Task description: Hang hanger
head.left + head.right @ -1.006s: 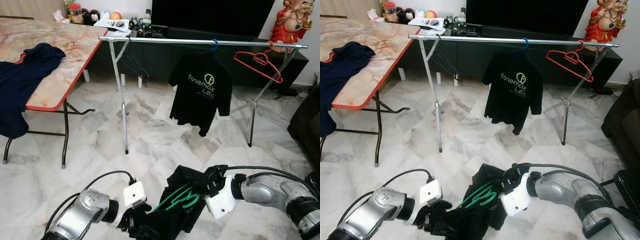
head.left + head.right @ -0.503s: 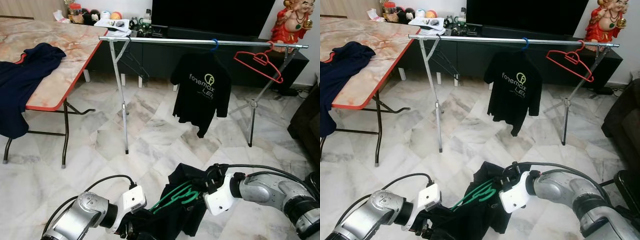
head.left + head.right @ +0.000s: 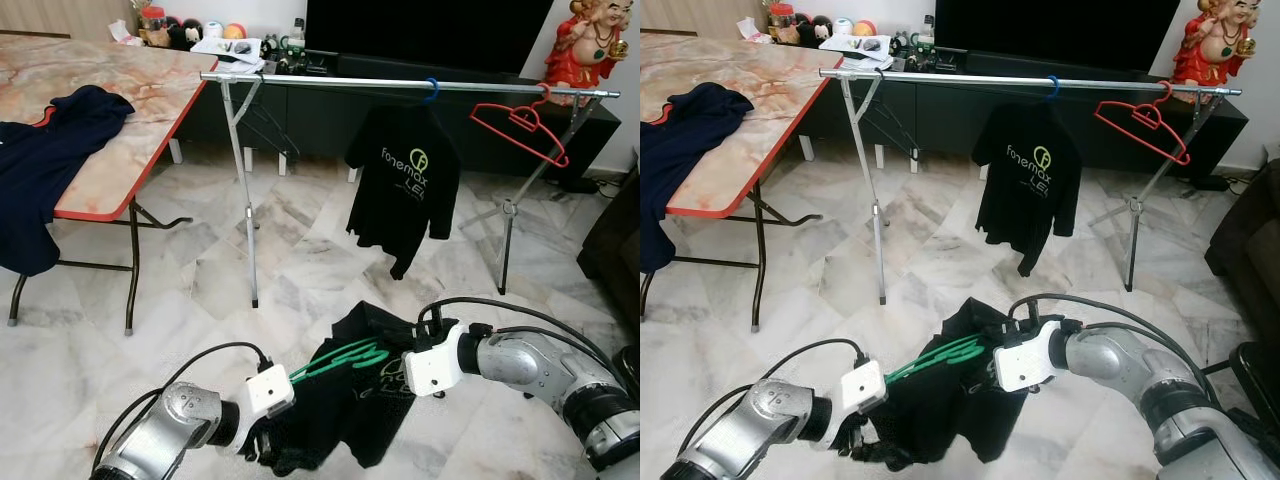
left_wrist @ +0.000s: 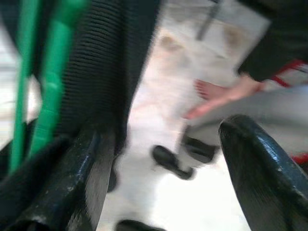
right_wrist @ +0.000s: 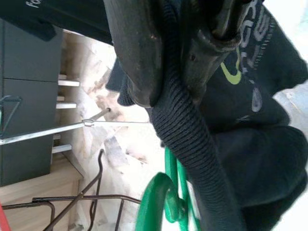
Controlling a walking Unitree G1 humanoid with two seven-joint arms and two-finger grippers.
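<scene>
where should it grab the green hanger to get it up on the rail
Probably at the neck just under the hook of the green hanger, coming from above so the hook stays free for the rail. The hanger lies tilted inside the black shirt, with only its upper wires exposed. The right gripper is shut on the shirt's collar; the left gripper is open beside the shirt.

We face a living room with marble floor.
On our left a navy garment drapes over the tabletop; a red statue stands far right beside the dark TV.
</scene>
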